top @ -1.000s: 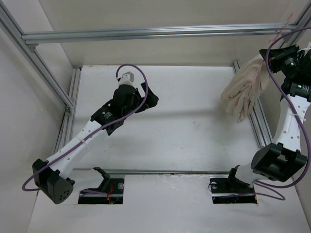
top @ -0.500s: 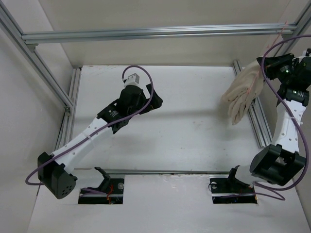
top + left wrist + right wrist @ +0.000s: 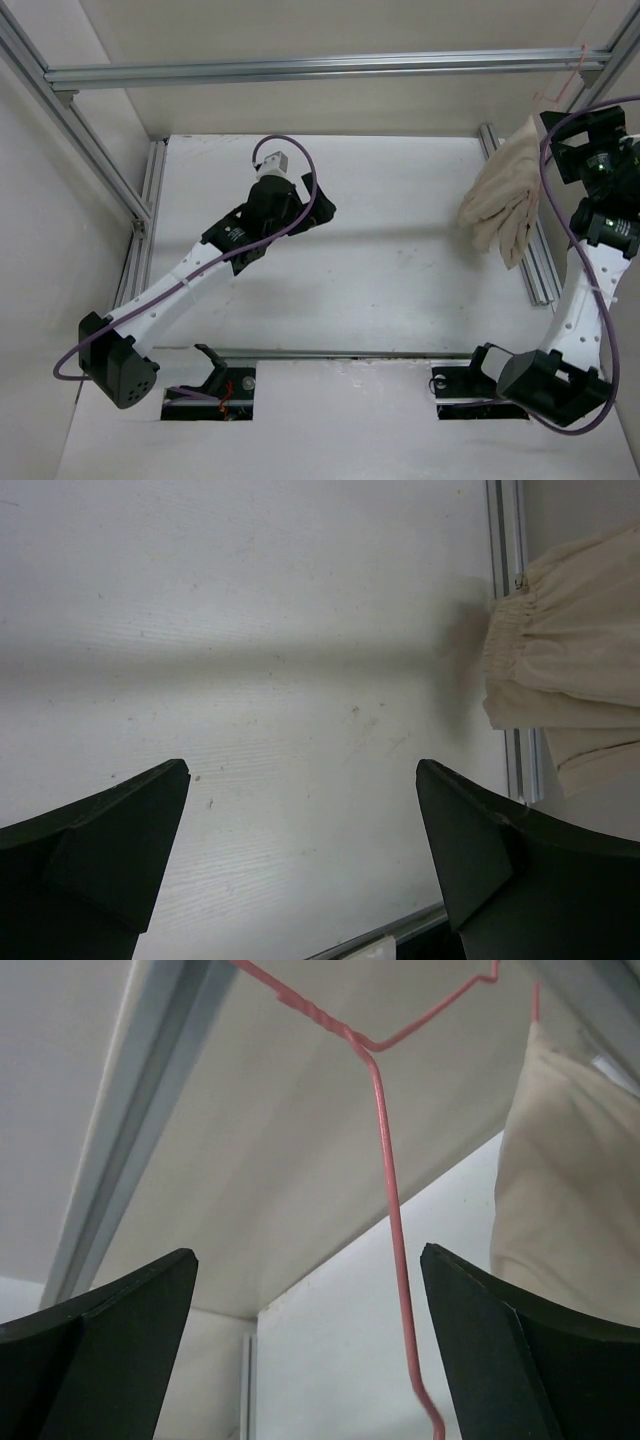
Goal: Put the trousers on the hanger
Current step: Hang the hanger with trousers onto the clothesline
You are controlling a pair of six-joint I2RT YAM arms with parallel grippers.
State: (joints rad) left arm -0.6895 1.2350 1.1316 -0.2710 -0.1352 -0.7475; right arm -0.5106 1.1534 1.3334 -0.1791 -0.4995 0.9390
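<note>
The beige trousers (image 3: 505, 195) hang draped in the air at the right side, over the right rail. The thin pink hanger (image 3: 553, 98) rises from their top toward the frame bar at the top right. My right gripper (image 3: 562, 132) is right beside the top of the trousers. In the right wrist view it (image 3: 307, 1255) is open; the hanger wire (image 3: 385, 1140) runs between the jaws without touching either, with trousers cloth (image 3: 570, 1180) to the right. My left gripper (image 3: 312, 205) hovers open over the bare table's middle left (image 3: 302, 770), with the trousers (image 3: 570, 670) far to its right.
An aluminium frame bar (image 3: 320, 68) crosses the back. Rails run along the table's left side (image 3: 150, 200) and right side (image 3: 535, 260). The white tabletop (image 3: 390, 260) lies between the arms, and purple cables loop from both arms.
The right gripper has opened and let go of the hanger, and its arm has shifted slightly toward the front. The trousers stay hanging. The left arm edged a little right, then held still.
</note>
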